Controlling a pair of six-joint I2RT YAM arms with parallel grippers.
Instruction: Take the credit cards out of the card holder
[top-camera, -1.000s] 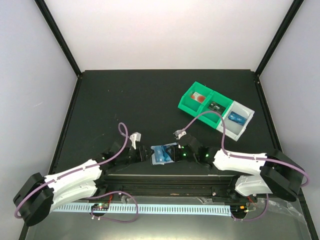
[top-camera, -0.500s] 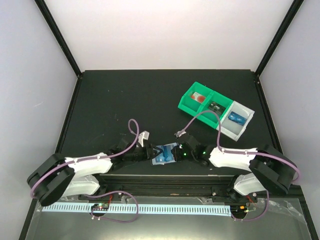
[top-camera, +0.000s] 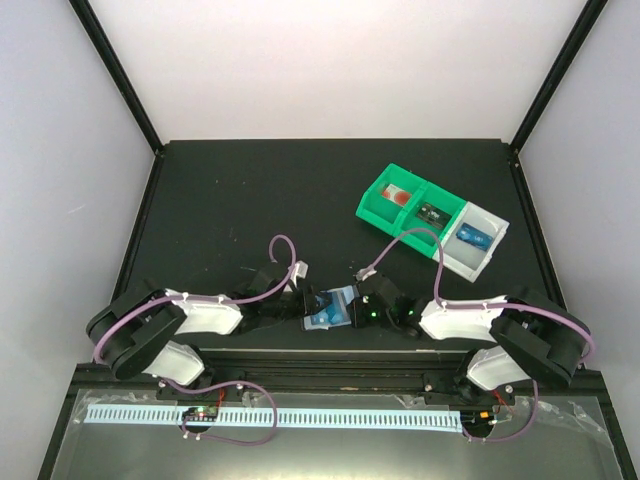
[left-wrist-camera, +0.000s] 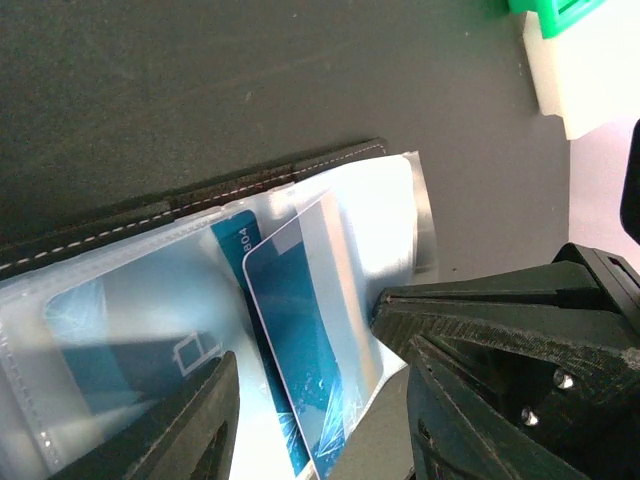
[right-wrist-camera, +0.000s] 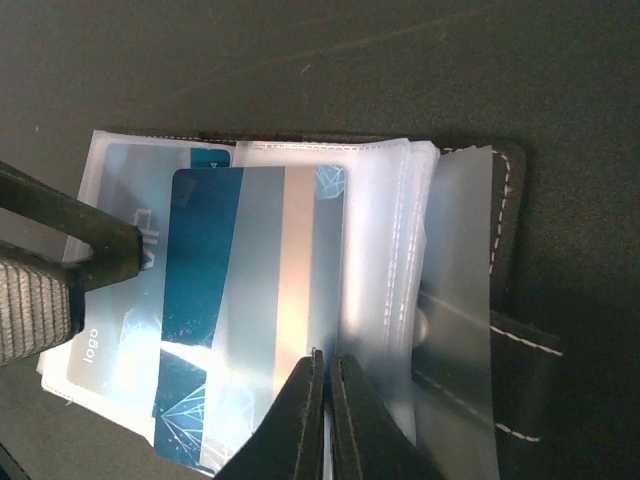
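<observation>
Right gripper (right-wrist-camera: 322, 353) pinches credit card (right-wrist-camera: 250, 300); compartment tray (top-camera: 372, 207) sits well apart.

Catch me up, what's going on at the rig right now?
Both arms are working on the card holder. The right gripper has its jaws shut on a blue credit card sticking part way out of a sleeve. The left gripper has its jaws apart over the holder's other end, apparently pinning it. A second card sits inside, and a third card lies in the tray.
</observation>
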